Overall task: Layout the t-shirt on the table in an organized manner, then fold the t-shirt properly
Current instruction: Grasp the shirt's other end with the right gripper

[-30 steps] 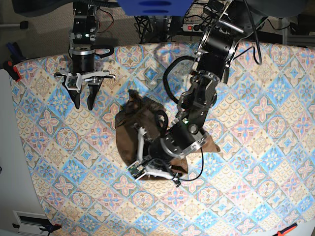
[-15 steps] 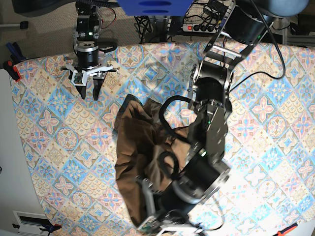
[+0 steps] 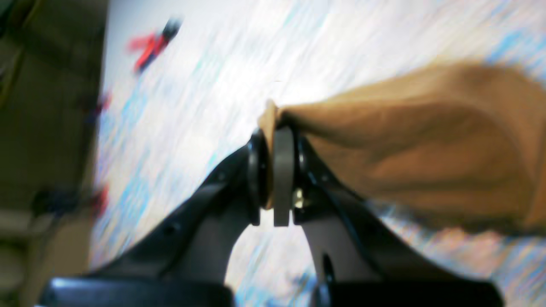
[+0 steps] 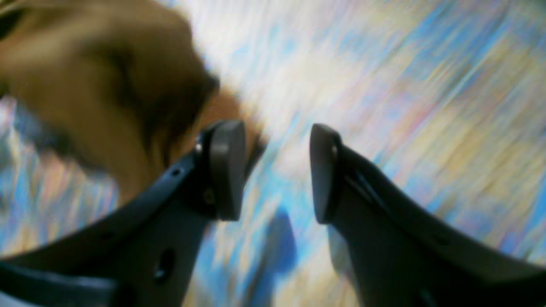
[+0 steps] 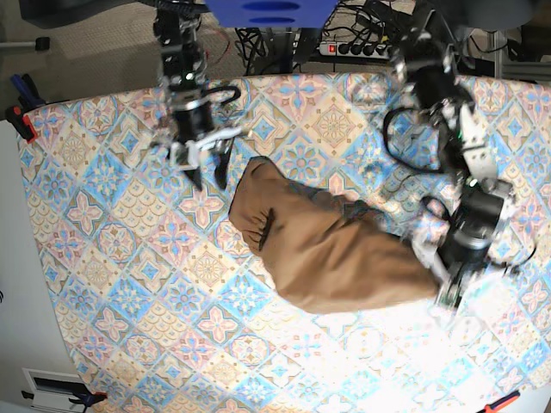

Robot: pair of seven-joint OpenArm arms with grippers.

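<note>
The patterned desk [image 5: 103, 258] carries the tan t-shirt [image 5: 336, 254], stretched in a bunched band across its middle. The left claw [image 3: 273, 170] pinches the shirt's edge tight. The right claw [image 5: 207, 172] gapes empty just beside the shirt's other end.

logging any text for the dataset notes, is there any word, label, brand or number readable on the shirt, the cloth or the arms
None can be read.
t-shirt: plain tan, no print or tag showing.
table cloth: tile and flower pattern only, no lettering.
left gripper and right gripper: bare dark parts; both wrist views are motion-blurred.
</note>
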